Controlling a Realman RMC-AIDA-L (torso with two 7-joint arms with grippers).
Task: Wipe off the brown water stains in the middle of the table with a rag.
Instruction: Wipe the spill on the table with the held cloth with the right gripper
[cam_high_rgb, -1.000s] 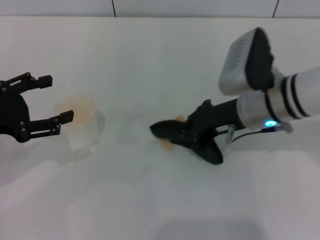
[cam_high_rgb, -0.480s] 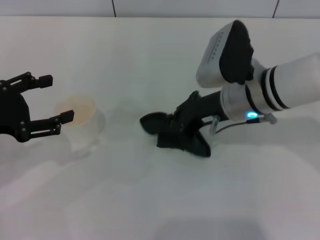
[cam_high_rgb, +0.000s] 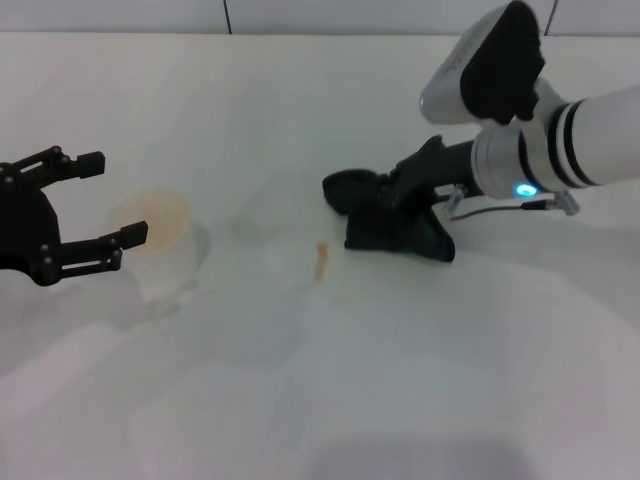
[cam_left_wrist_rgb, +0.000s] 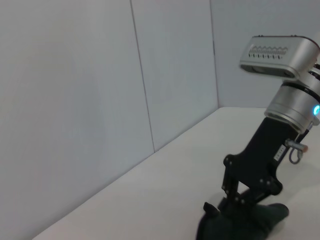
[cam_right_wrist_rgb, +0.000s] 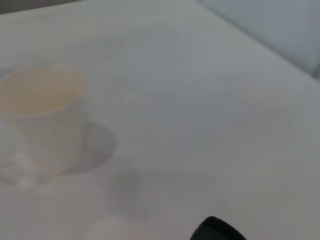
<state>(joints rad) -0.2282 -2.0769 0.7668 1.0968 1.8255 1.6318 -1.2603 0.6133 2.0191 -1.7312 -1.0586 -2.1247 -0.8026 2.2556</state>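
The rag (cam_high_rgb: 385, 222), black and crumpled, is held pinched in the right gripper (cam_high_rgb: 405, 205) and is pressed flat on the table (cam_high_rgb: 330, 400) right of centre in the head view, with one rounded lobe poking out toward the frame's left. The brown water stains (cam_high_rgb: 321, 259) are seen as a thin orange-brown streak just left of and below the rag, near it but not touched by it; the streak lies on bare white surface at frame centre. The right arm is seen entering from the right edge, angled down to the cloth. In the left wrist view the right gripper (cam_left_wrist_rgb: 248, 197) is seen at lower right with its fingers closed down into the rag (cam_left_wrist_rgb: 250, 222). In the right wrist view only a dark tip of the rag (cam_right_wrist_rgb: 217, 231) is shown at the bottom edge. The left gripper (cam_high_rgb: 85, 210) is parked at the left edge of the head view, fingers spread wide, nothing held. A white cup (cam_high_rgb: 155, 245) with a brownish inside is placed just right of it, well apart from the stains; the cup (cam_right_wrist_rgb: 42, 120) is also shown at the left of the right wrist view.
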